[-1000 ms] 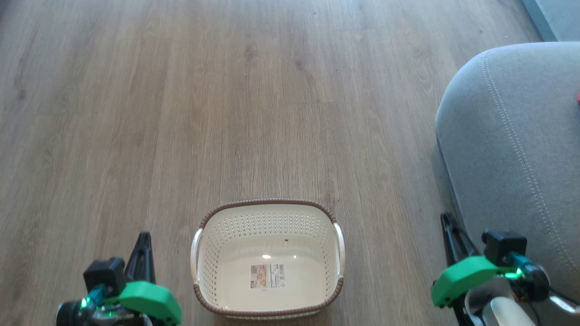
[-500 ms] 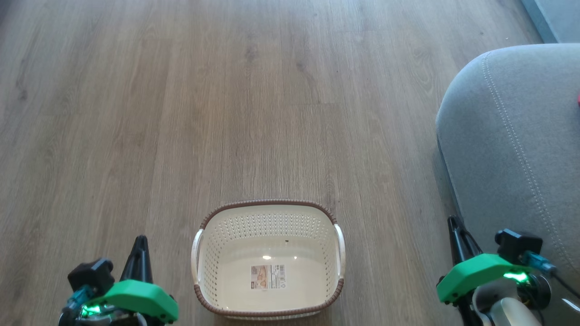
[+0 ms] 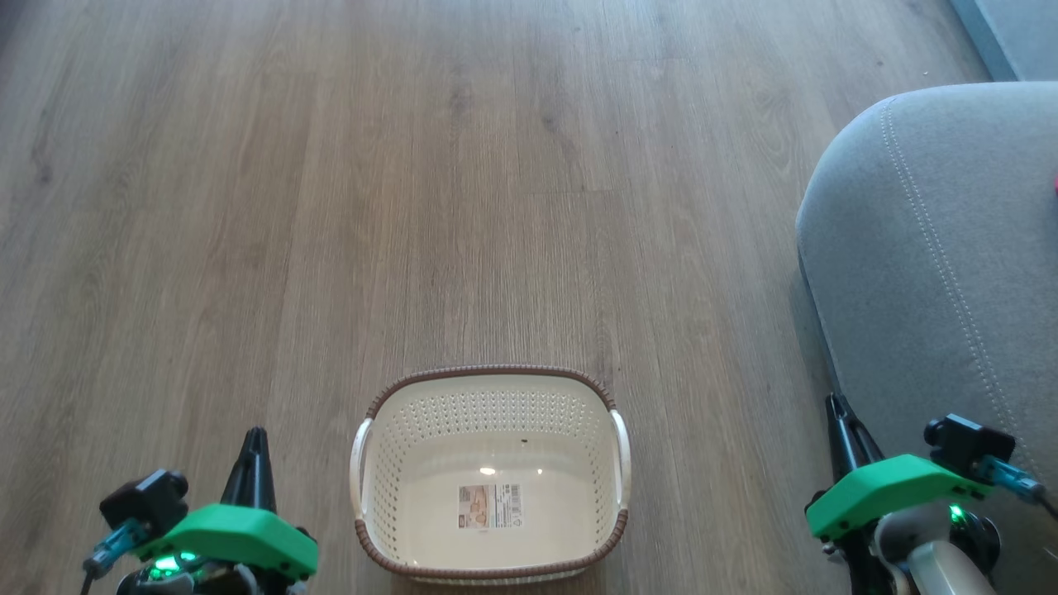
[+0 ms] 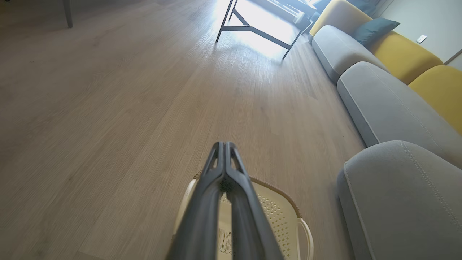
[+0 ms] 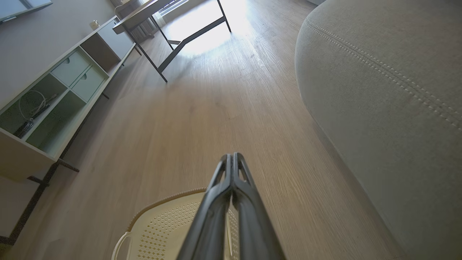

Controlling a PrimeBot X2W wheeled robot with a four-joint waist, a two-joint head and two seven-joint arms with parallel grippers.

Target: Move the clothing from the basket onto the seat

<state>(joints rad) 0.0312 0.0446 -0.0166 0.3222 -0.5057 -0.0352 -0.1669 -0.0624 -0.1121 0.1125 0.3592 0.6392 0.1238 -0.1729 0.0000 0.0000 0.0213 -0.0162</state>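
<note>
Count by kind, head view. My grippers: two, the left gripper [image 3: 254,438] at 7 o'clock and the right gripper [image 3: 836,406] at 4 o'clock. One basket [image 3: 496,405] at 6 o'clock, bearing two white handles [image 3: 359,454] and one sticker [image 3: 490,505]. Left wrist view: three grey cushions, the seat [image 4: 397,195] nearest; one teal pillow [image 4: 373,29].

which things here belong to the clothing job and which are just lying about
Job: empty basket, seat, red sliver at its edge (maybe clothing).
Lying about: black-legged table, yellow backrests, teal cushion, shelf unit.
</note>
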